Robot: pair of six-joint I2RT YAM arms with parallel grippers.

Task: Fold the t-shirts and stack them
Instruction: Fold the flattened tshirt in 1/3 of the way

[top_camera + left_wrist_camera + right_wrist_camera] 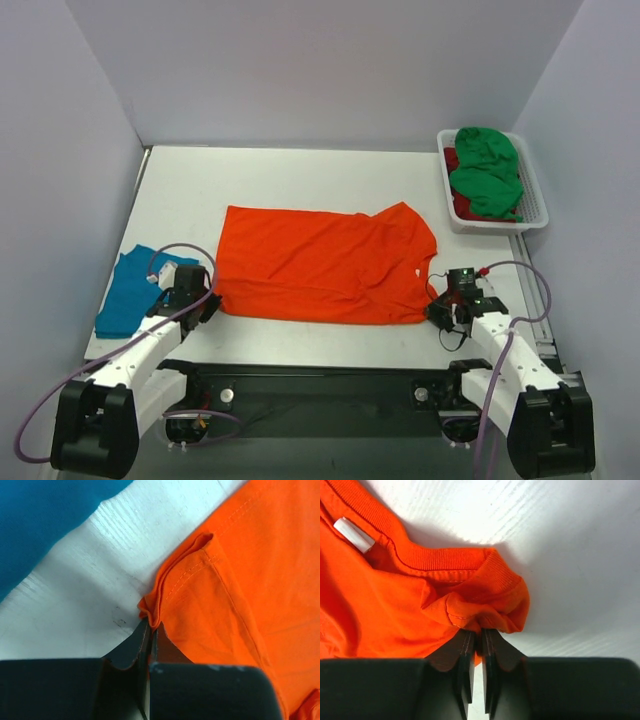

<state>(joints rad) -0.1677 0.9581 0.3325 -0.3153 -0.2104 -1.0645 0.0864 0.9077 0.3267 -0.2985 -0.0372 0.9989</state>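
Observation:
The orange t-shirt (pixel 320 265) lies spread flat in the middle of the table. My left gripper (pixel 208 303) is shut on its near left hem corner (pixel 152 605). My right gripper (pixel 440 310) is shut on a bunched fold of the orange shirt by the collar (pixel 485 612) at its near right corner. A teal blue t-shirt (pixel 130 290) lies folded at the left edge, beside the left arm; it also shows in the left wrist view (pixel 45 515). A green t-shirt (pixel 487 170) lies over a dark red one (pixel 453 160) in the basket.
The white slatted basket (pixel 537 205) stands at the back right corner. Grey walls close in the table on the left, back and right. Bare white tabletop (pixel 300 180) lies behind the orange shirt. A white label (pixel 352 534) sits inside the collar.

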